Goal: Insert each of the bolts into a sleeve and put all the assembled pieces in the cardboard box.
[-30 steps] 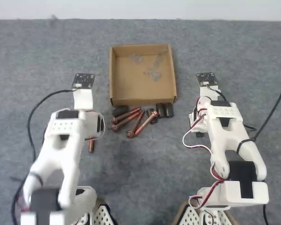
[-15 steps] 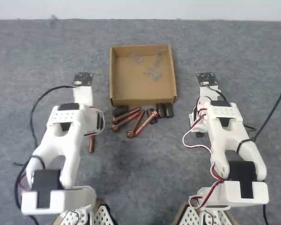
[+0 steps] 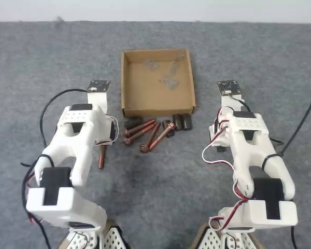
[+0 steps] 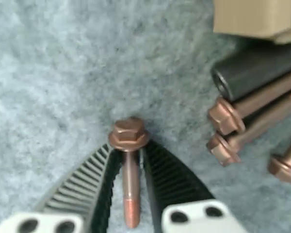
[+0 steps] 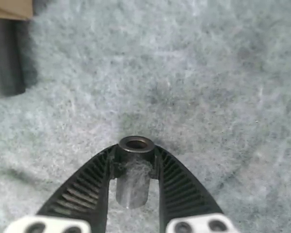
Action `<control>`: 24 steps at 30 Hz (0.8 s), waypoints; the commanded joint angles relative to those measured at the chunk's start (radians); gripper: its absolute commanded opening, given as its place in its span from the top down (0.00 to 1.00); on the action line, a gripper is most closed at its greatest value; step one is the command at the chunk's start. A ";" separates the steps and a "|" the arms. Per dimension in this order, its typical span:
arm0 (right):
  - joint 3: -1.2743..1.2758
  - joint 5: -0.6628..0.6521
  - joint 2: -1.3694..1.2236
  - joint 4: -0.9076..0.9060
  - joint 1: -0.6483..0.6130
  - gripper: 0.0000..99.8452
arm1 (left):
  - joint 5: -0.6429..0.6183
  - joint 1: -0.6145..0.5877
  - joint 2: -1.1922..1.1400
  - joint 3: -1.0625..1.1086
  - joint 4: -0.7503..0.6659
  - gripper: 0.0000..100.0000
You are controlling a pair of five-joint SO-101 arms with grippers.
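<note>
State of the assembly task, viewed from above the grey carpet [image 3: 259, 62]. The left gripper [image 4: 128, 148] has its jaws clamped on the shank of a copper-coloured bolt [image 4: 130, 189], just under the hex head, left of the loose pile. The right gripper [image 5: 134, 153] has its jaws closed around a dark sleeve [image 5: 132, 182], bore facing outward, to the right of the pile. The cardboard box [image 3: 123, 83] at the far centre holds no assembled piece. Several loose bolts [image 3: 140, 127] and loose sleeves [image 3: 182, 122] lie against its near wall. Judged progress: the first pair is gripped but not yet mated; every insertion and every deposit remains.
</note>
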State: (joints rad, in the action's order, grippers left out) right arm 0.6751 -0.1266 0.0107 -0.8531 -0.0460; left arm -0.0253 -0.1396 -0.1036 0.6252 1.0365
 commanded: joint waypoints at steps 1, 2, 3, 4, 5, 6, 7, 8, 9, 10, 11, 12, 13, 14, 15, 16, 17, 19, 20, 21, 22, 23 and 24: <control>-0.020 0.005 0.012 0.007 0.010 0.99 | 0.012 0.000 0.005 -0.028 -0.011 0.99; -0.020 0.005 0.012 0.007 0.010 0.99 | 0.012 -0.002 0.005 -0.028 -0.009 0.99; -0.020 0.005 0.012 0.007 0.010 0.99 | 0.012 -0.003 0.005 -0.028 -0.009 0.99; -0.020 0.005 0.012 0.007 0.010 0.99 | 0.012 -0.008 0.006 -0.028 -0.009 0.99; -0.020 0.005 0.012 0.007 0.010 0.99 | 0.012 -0.009 0.006 -0.028 -0.009 0.99; -0.020 0.005 0.012 0.007 0.010 0.99 | 0.012 -0.009 0.008 -0.028 -0.011 0.99; -0.020 0.005 0.012 0.007 0.010 0.99 | 0.012 -0.011 0.008 -0.028 -0.012 0.99; -0.020 0.005 0.012 0.007 0.010 0.99 | 0.014 -0.011 0.012 -0.028 -0.015 0.99; -0.020 0.005 0.012 0.007 0.010 0.99 | 0.014 -0.015 0.025 -0.028 -0.025 0.99; -0.020 0.005 0.012 0.007 0.008 0.99 | 0.012 -0.034 0.038 -0.025 -0.049 0.99; -0.020 0.005 0.013 0.007 0.008 0.99 | 0.009 -0.058 0.055 -0.018 -0.075 0.99; -0.025 0.005 0.015 0.013 0.012 0.99 | 0.008 -0.083 0.072 -0.010 -0.104 0.99; -0.026 0.005 0.016 0.016 0.013 0.99 | 0.006 -0.103 0.084 0.001 -0.126 0.99; -0.034 0.005 0.018 0.022 0.015 0.99 | 0.006 -0.117 0.094 0.010 -0.140 0.99; -0.044 0.005 0.016 0.036 0.016 0.99 | 0.005 -0.121 0.101 0.019 -0.143 0.99; -0.054 0.005 0.015 0.050 0.018 0.99 | 0.005 -0.121 0.109 0.030 -0.144 0.99; -0.066 0.005 0.015 0.064 0.019 0.99 | 0.005 -0.121 0.117 0.041 -0.146 0.99; -0.083 0.009 0.024 0.074 0.022 0.99 | 0.005 -0.121 0.126 0.053 -0.147 0.99; -0.097 0.008 0.024 0.077 0.019 0.99 | 0.005 -0.121 0.127 0.054 -0.147 0.99; -0.112 0.006 0.024 0.077 0.018 0.99 | 0.005 -0.121 0.127 0.058 -0.147 0.99; -0.129 0.006 0.024 0.079 0.016 0.99 | 0.005 -0.121 0.127 0.058 -0.146 0.99; -0.152 0.006 0.019 0.079 0.016 0.99 | 0.005 -0.121 0.127 0.059 -0.144 0.99; -0.180 0.006 0.013 0.081 0.016 0.99 | 0.005 -0.121 0.127 0.059 -0.144 0.99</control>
State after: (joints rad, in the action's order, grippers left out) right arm 0.6030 -0.1266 0.0107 -0.7902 -0.0430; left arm -0.0269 -0.2547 -0.0468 0.6882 0.9106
